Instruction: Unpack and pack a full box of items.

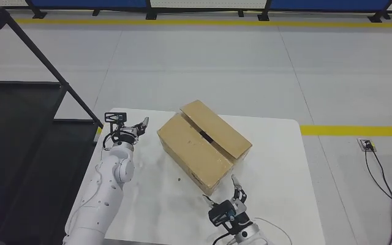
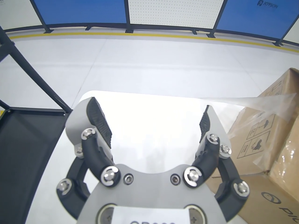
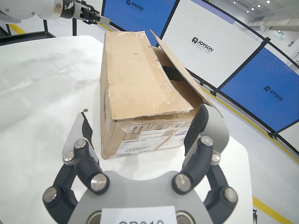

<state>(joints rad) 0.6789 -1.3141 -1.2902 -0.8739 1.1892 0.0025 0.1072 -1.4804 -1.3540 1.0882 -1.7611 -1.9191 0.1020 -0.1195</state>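
Note:
A brown cardboard box [image 1: 205, 146] lies slantwise in the middle of the white table [image 1: 275, 184]. Its top flaps are partly loose: one lies flat, the other [image 3: 177, 71] is lifted a little over a dark gap. A strip of clear tape [image 2: 257, 101] trails from the box's far end [image 2: 268, 136]. My left gripper [image 1: 127, 119] hovers open beside that end, near the table's back left corner, holding nothing [image 2: 150, 108]. My right gripper [image 1: 220, 190] stands open and empty just in front of the box's labelled near end [image 3: 149, 138].
A black metal frame with a dark panel [image 1: 37, 159] stands against the table's left side. A small brown scrap [image 3: 85, 110] lies on the table near the box's front corner. Bare tabletop stretches right of the box.

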